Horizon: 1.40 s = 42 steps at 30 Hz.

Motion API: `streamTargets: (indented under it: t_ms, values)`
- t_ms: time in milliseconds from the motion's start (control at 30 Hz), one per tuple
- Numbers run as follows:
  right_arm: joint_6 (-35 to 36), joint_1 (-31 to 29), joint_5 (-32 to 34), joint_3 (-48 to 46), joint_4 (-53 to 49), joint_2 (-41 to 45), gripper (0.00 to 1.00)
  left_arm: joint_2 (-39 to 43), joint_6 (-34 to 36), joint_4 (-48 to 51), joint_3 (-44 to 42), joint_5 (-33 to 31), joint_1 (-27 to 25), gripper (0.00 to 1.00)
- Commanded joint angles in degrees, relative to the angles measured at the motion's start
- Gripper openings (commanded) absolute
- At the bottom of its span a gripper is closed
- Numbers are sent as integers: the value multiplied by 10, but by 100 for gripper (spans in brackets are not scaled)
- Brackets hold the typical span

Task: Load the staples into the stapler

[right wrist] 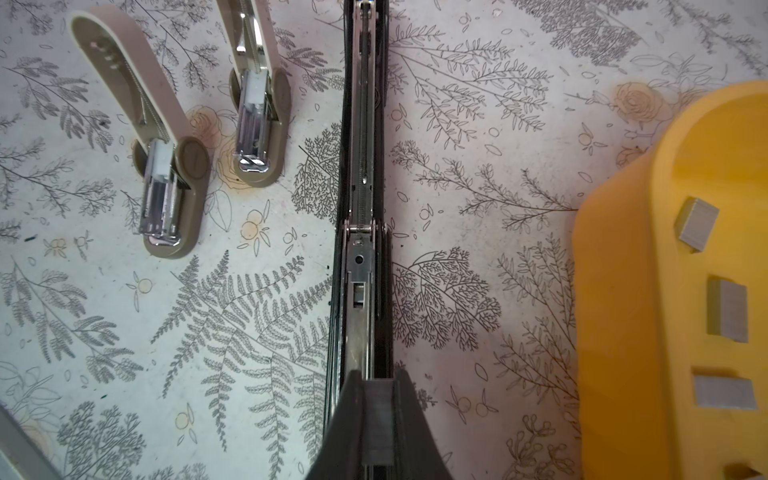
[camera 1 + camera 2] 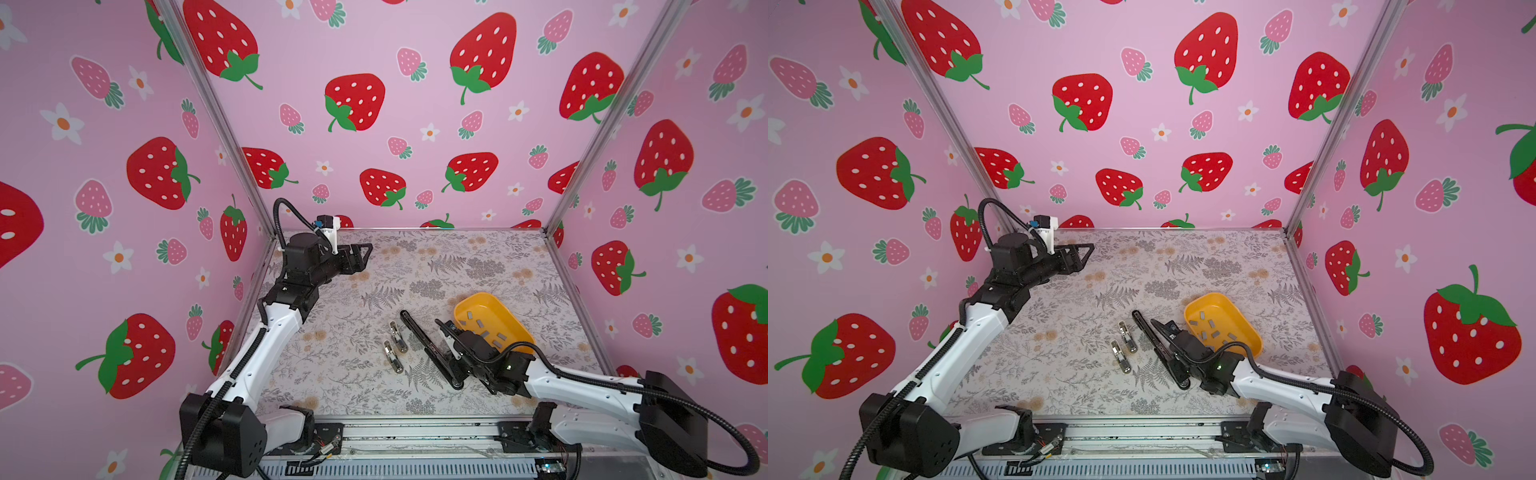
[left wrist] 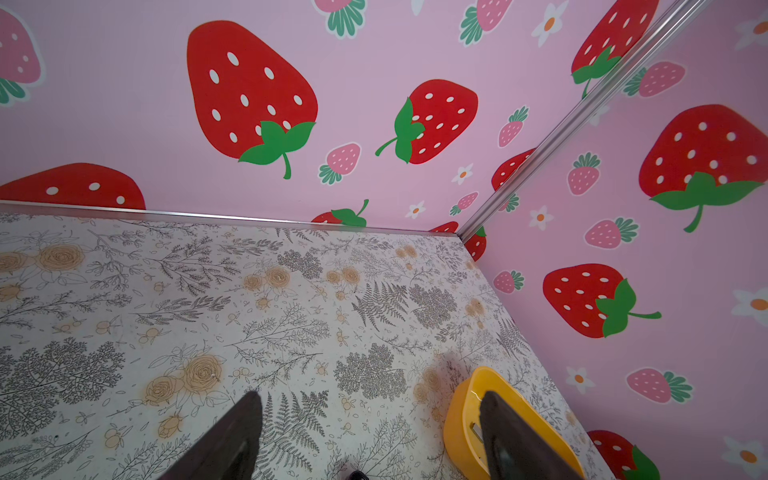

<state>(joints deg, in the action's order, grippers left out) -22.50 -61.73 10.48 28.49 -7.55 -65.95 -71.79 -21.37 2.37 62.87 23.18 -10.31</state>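
The black stapler (image 2: pixel 415 332) (image 2: pixel 1147 332) lies opened flat mid-table, its metal channel (image 1: pixel 362 232) facing up. My right gripper (image 2: pixel 449 365) (image 2: pixel 1177 366) (image 1: pixel 377 415) hovers over the channel's near part, shut on a small grey strip of staples (image 1: pixel 377 424) held between its fingers. More staples (image 2: pixel 485 333) (image 2: pixel 1214 334) (image 1: pixel 727 309) lie loose in the yellow tray (image 2: pixel 465 301) (image 2: pixel 1192 309) (image 1: pixel 615 291) beside the stapler. My left gripper (image 2: pixel 368 251) (image 2: pixel 1089 250) (image 3: pixel 370 399) hangs open and empty at the back left, far from the stapler.
Two small beige staplers (image 2: pixel 397 332) (image 2: pixel 392 358) (image 1: pixel 257 104) (image 1: pixel 166 178) lie open just left of the black one. Strawberry-patterned walls close in the table on three sides. The yellow tray (image 3: pixel 457 415) shows past my left fingers.
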Motion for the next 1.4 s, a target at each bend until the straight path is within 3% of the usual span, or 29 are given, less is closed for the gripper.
streamTargets:
  t_ms: [0, 400, 733, 1367]
  values:
    - [-4, 2, -14, -7, 11, -9, 9, -3, -8, -16, 27, 11, 5, 83]
    - [-3, 2, -13, -30, 38, 6, 9, -8, -6, -14, 28, 9, 5, 83]
    - [2, 2, -23, -64, 56, 85, 9, -12, -7, -12, 29, 7, 7, 83]
    - [4, 2, -30, -53, 59, 37, 9, -10, -3, -8, 29, 3, 7, 82]
